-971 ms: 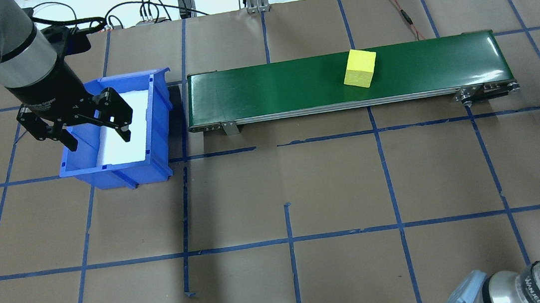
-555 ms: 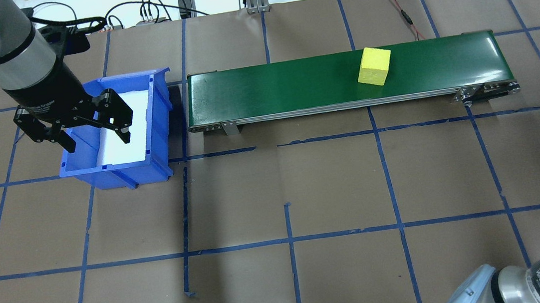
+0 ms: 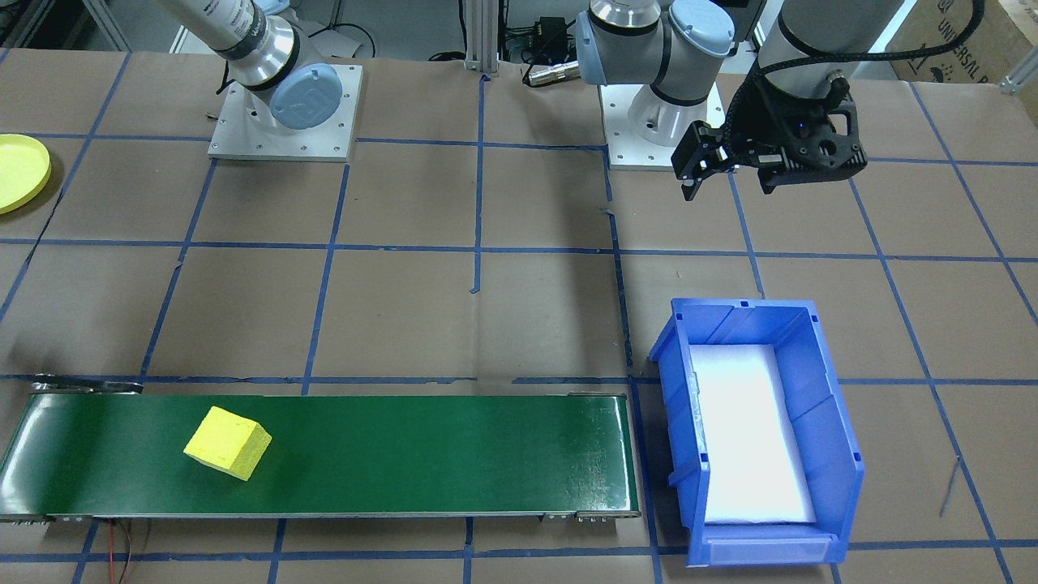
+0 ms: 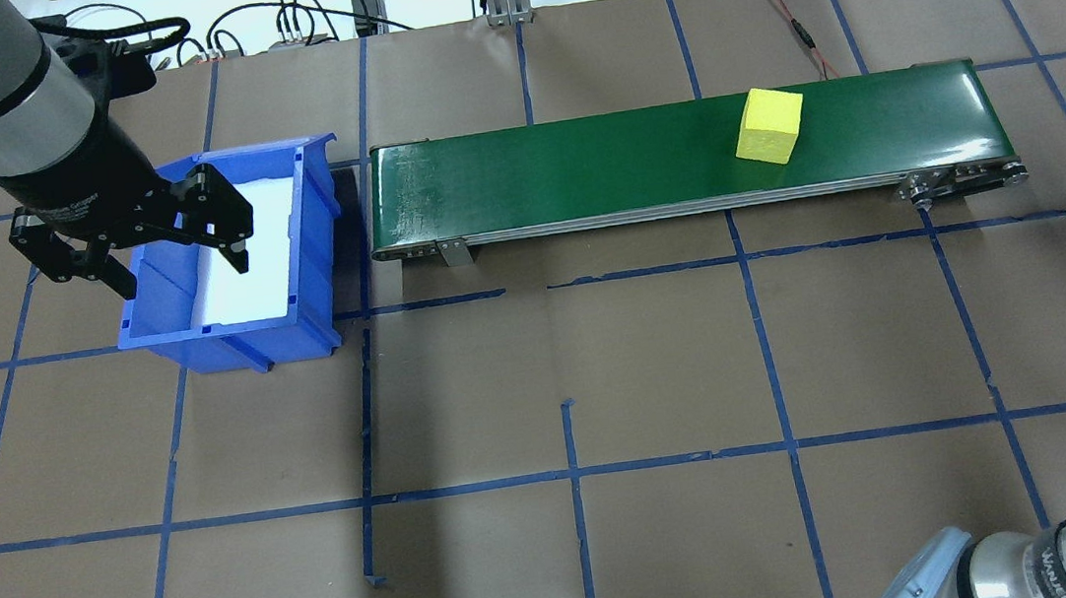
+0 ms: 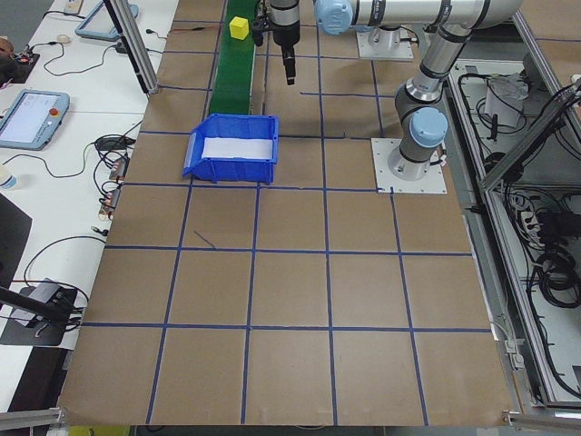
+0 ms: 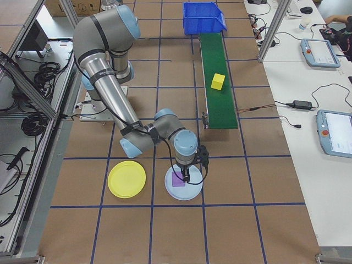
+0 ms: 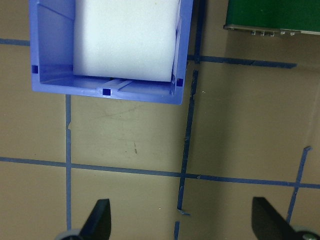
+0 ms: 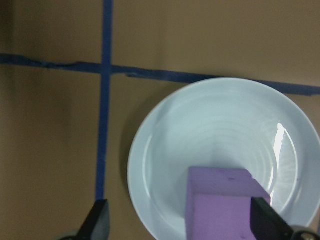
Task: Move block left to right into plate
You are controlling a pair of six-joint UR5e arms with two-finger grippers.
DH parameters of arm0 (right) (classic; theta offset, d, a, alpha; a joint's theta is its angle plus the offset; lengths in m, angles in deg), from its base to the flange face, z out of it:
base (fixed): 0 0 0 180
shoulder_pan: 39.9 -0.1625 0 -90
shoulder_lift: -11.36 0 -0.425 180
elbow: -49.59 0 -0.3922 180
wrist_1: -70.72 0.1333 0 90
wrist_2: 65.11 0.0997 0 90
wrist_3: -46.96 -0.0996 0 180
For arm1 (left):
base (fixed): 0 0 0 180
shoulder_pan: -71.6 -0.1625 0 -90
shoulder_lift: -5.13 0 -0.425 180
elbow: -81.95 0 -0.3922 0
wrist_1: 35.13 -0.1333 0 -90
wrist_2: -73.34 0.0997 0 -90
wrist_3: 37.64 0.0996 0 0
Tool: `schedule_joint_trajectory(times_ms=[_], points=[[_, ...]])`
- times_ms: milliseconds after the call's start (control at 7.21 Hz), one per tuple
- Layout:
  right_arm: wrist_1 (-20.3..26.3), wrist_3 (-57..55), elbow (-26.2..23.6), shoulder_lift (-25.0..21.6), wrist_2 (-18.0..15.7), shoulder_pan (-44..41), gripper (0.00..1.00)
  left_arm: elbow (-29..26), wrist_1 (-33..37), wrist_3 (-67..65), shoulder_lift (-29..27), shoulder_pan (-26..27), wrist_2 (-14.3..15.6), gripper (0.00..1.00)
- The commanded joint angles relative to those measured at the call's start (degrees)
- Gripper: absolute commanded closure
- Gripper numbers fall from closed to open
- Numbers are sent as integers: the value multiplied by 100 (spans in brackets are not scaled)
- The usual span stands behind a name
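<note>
1. As far as I can see from here, the table [image 4: 659, 365] is brown paper with a blue tape grid.
2. Green conveyor [image 4: 578, 165] runs along the far side, one end just beside the blue bin [image 4: 311, 263].
3. Bin sits on the robot's left. It holds only a white foam liner.
4. Left gripper [image 4: 178, 267] hangs in the air on the robot's side of the bin, fingers wide apart, nothing between them.
5. Right gripper [image 8: 182, 222] hovers over the pale blue plate [image 8: 215, 130], fingers spread. Not clamped on anything.
6. Yellow plate [image 6: 127, 179] lies flat on the table just beside the pale blue one, on the robot's right, well apart from the conveyor. Nothing on it.
7. Yellow block [image 4: 769, 125] sits on the belt, toward the robot's right end, turned slightly askew to the belt edges. Neither gripper touches it.
8. Purple block [image 8: 225, 205] rests on the pale blue plate, under the right gripper.
</note>
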Motion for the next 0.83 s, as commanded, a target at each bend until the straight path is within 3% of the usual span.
schedule_joint_trajectory(times_ms=[0,139,416,694], points=[[471,-1234,-1,-199,239,-1063,0,27,-134,-640,-4,0,243,0],[429,-2095,0,-295,423,-1599,0,97,-143,-679,-4,9,235,0],[420,-3581,165,-331,434,-2751,0,98,-161,-610,-13,218,226,0],[376,-4744,482,-201,896,-3264,0,106,-353,114,-75,317,191,0]])
